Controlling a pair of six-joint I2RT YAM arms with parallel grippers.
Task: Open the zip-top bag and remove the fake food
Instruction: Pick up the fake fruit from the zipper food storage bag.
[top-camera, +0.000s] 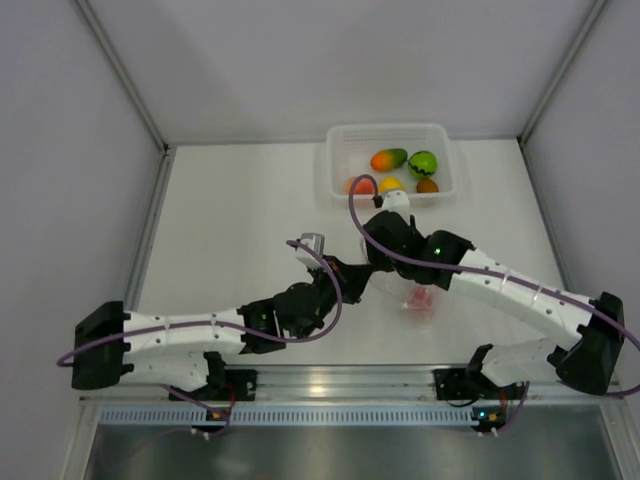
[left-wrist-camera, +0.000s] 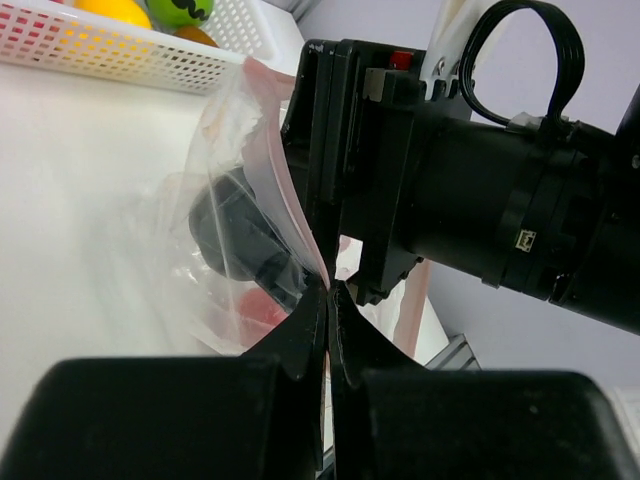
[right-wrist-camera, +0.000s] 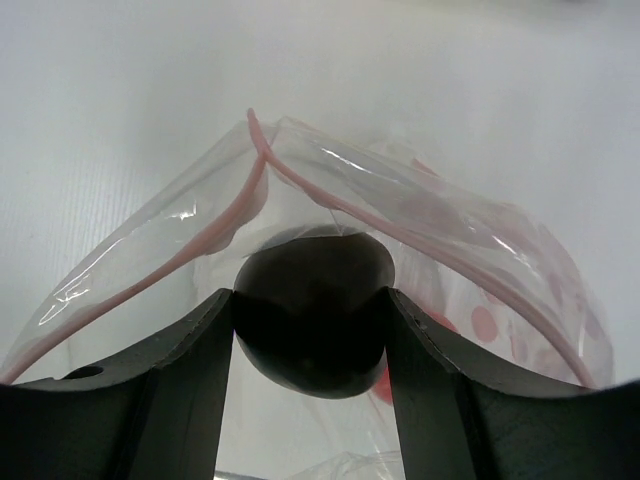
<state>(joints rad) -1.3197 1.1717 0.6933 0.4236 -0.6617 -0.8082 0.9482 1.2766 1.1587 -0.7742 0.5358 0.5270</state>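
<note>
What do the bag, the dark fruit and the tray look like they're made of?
The zip-top bag: thin clear plastic film, glossy and creased. The dark fruit: probably hard plastic, smooth with a dull sheen. The tray: rigid whitish plastic, its wall perforated with small holes.

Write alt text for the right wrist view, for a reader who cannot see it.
The right gripper clasps a dark rounded fruit between its two black fingers at the open mouth of the clear zip-top bag. The bag's pink zip strip arches above the fruit, its halves parted, over a white table. A blurred pink-red shape shows through the plastic at right.
</note>
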